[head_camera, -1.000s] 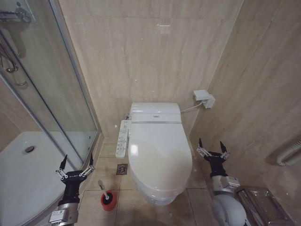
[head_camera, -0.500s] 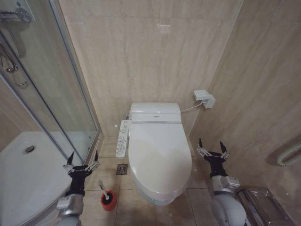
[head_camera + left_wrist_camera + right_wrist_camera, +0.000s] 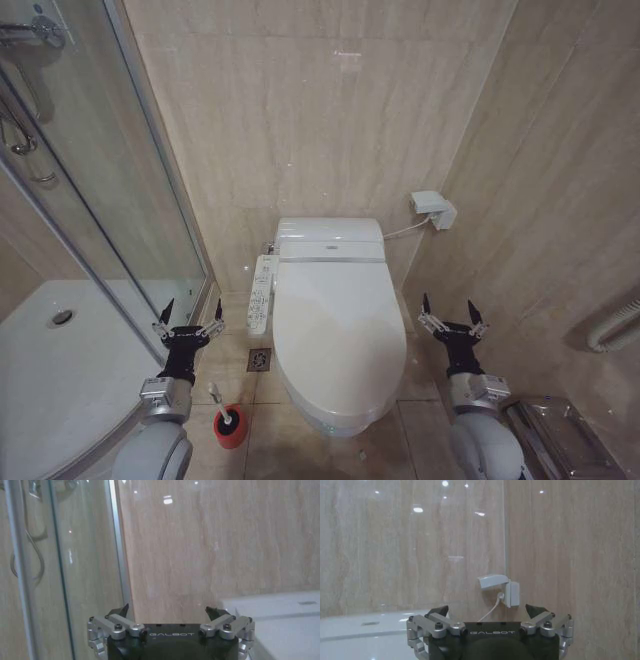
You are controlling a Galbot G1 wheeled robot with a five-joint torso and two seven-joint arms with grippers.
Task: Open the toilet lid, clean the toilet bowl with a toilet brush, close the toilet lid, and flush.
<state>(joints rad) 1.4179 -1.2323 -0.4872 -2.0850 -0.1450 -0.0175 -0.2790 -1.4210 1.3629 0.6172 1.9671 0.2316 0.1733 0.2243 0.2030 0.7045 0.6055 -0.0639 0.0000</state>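
The toilet lid [image 3: 338, 335] lies shut over the toilet bowl [image 3: 345, 418], glossy white, its front edge pointing toward the robot. A white button panel [image 3: 260, 294] runs along the bowl's left side.

The left hand [image 3: 188, 322] hovers above the floor tiles just left of that panel, next to the shower door's metal frame [image 3: 175, 215]. Its fingers are spread wide and hold nothing. The lid sits to its right, close but apart from it; in the left wrist view the hand [image 3: 169, 612] faces the beige wall with the white tank top [image 3: 272, 603] off to one side.

The toilet brush [image 3: 221, 405] stands in its red cup holder [image 3: 229, 426] on the floor, nearer the robot than the left hand and beside the left forearm, its pale handle leaning up out of the cup.

The right hand [image 3: 453, 316] hangs on the other side of the bowl, near the right wall, fingers also wide apart and empty, clear of the lid. In the right wrist view the hand [image 3: 489, 612] points at a white wall socket [image 3: 507, 592] with a cable plugged in.
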